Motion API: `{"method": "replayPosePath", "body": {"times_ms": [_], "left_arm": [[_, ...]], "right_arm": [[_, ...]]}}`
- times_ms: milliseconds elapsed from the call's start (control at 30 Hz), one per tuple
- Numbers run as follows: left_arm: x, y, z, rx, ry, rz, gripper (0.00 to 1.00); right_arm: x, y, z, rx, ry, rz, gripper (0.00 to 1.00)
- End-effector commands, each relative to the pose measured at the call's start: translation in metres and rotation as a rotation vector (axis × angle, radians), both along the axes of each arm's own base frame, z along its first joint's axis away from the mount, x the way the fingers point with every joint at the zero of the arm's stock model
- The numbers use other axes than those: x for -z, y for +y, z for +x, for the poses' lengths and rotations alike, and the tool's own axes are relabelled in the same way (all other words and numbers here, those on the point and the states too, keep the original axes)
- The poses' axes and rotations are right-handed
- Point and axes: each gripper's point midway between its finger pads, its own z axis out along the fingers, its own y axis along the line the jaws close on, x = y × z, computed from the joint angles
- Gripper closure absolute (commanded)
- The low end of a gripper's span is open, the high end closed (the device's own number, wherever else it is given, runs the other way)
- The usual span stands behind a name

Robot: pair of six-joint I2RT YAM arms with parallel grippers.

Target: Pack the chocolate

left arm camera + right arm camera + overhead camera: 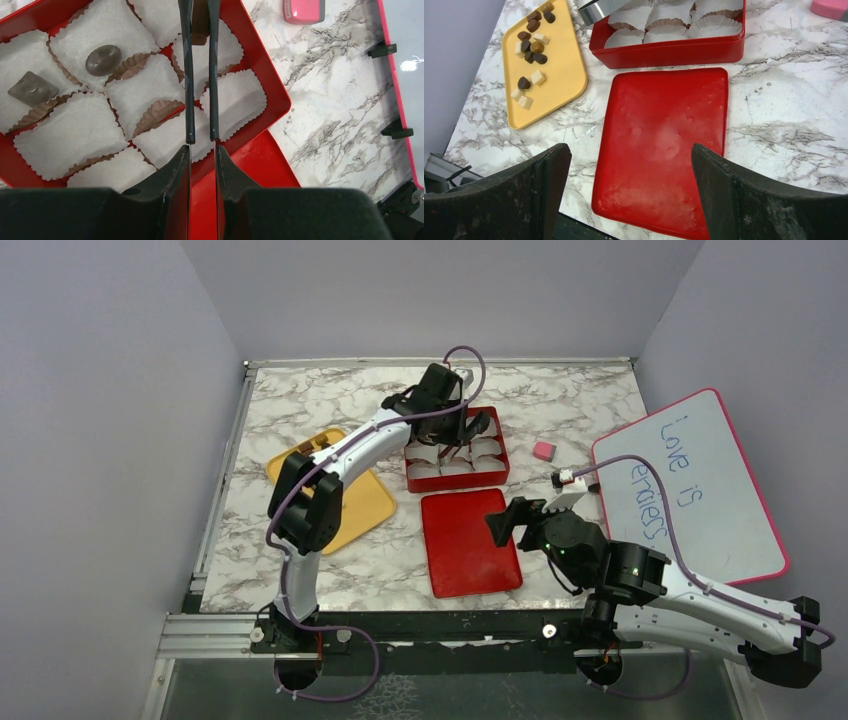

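Note:
My left gripper [202, 150] hovers over the red box [270, 85] and is shut on thin tweezers [188, 75]. The tweezer tips pinch a brown chocolate [200, 22] above a paper cup near the box's far side. In the box, a dark round chocolate [103, 60] and a flat grey-brown square [32, 89] sit in white paper cups. Several more dark and cream chocolates [531, 47] lie on the yellow tray [559, 75]. My right gripper [629, 150] is open and empty above the near end of the red lid [669, 140].
The red lid [468, 540] lies flat in front of the box [455, 477]. A small pink block [543, 450] lies right of the box. A pink-framed whiteboard [700, 490] is at the right. The yellow tray [365, 500] is at the left.

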Motion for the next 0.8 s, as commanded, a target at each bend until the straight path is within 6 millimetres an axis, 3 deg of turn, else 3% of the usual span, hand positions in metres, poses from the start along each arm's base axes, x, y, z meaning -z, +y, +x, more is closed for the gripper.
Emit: {"method": "replayPosePath", "body": {"times_ms": [0,400,767], "left_arm": [[-0.010,-0.011,0.020,0.000,-0.065,-0.019,0.86],[0.008,-0.009,0.034,-0.011,-0.090,0.040,0.81],[0.004,-0.011,0.036,-0.003,-0.102,0.036,0.71]], "right_arm": [[0.000,-0.010,0.003,0.042,-0.009,-0.017,0.05],[0.000,-0.012,0.004,0.053,-0.014,-0.024,0.05],[0.000,-0.012,0.004,0.056,-0.011,-0.022,0.05]]}}
